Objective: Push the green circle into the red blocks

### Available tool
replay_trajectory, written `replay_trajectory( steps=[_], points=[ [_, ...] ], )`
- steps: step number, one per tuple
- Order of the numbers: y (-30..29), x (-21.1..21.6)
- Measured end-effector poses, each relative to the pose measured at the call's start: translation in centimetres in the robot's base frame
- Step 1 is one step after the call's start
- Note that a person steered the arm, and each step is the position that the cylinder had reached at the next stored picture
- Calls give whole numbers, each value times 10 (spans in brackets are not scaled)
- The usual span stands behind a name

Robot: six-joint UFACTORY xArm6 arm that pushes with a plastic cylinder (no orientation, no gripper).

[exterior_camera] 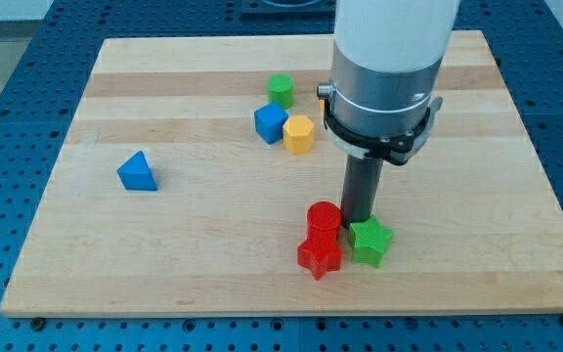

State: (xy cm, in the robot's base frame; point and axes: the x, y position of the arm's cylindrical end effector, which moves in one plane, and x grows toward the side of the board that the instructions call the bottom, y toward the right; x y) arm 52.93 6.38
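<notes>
The green circle (281, 90) is a short upright cylinder, standing flat on the board well toward the view's top and to the left of my tip (358, 221), far from it. The red blocks sit right beside the tip on its left: a red cylinder (323, 218), upright, touching or nearly touching the rod, and a red star-shaped block (320, 253) just below it, toward the view's bottom, the two pressed together. Green circle and red blocks lie well apart.
</notes>
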Motion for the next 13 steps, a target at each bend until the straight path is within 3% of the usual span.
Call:
replay_trajectory(
  steps=[1,3,4,5,6,10,13],
  points=[
    [2,-25],
    [117,-101],
    [117,-177],
    [74,-234],
    [14,-243],
    [-114,-217],
    [-135,-145]
  ],
)
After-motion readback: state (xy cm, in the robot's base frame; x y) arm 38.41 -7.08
